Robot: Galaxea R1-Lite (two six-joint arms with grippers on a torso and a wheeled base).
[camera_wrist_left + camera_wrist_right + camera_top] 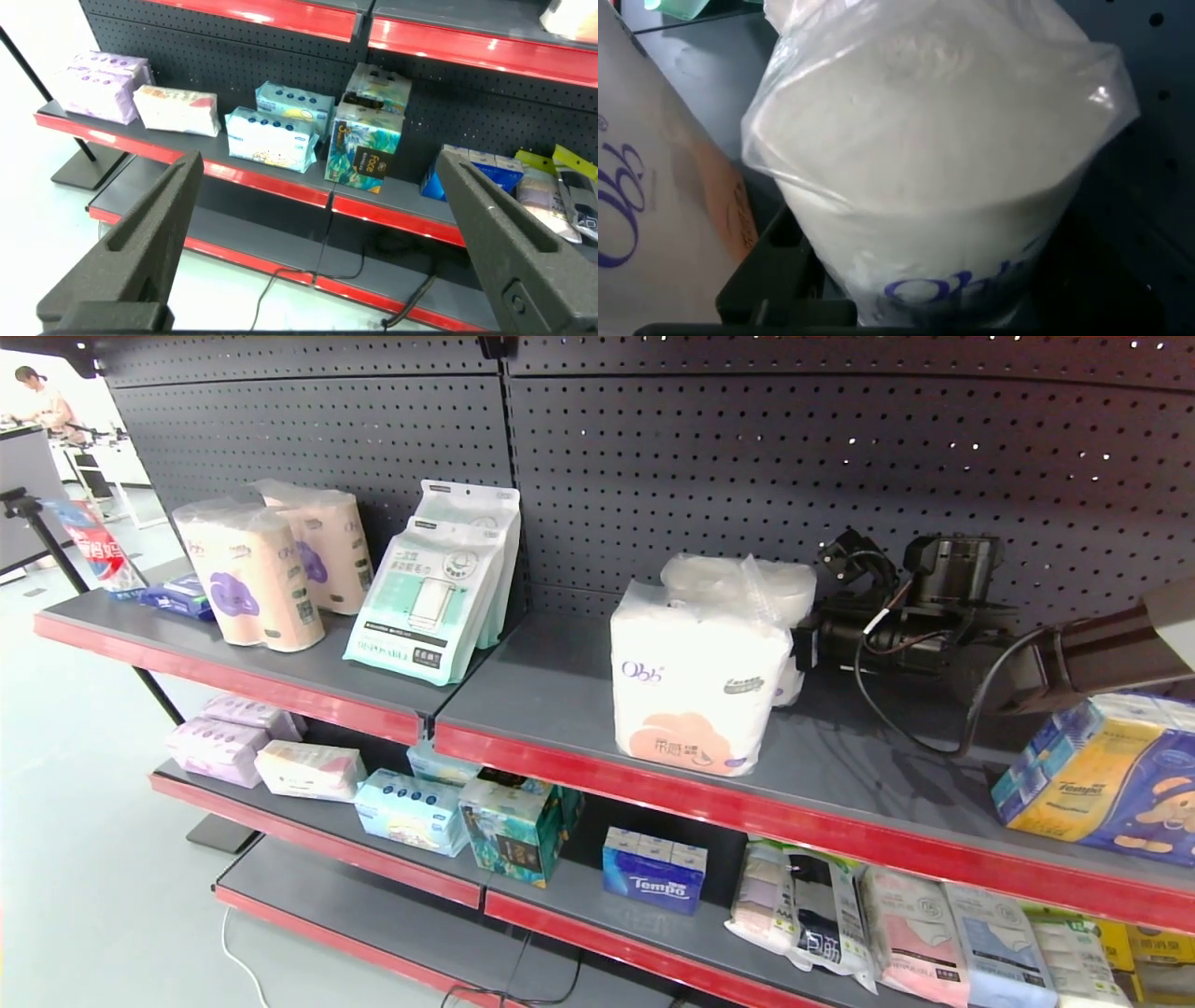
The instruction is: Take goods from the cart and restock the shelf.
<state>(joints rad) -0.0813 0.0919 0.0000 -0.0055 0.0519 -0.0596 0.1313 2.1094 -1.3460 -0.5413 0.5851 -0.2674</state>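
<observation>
While my right gripper (808, 649) grips tissue pack (747, 583) at back of top shelf (560, 700), touching front pack (695, 677), risks: nudge toward front edge topples front pack; slack wrap snags on release. Left gripper (318, 163) wide, empty.

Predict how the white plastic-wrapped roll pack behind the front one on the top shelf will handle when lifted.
The roll pack probably squashes easily: its loose film wrinkles and bags. It looks light for its bulk, being paper. The glossy film may slip, and it could nudge the front pack close by.
</observation>
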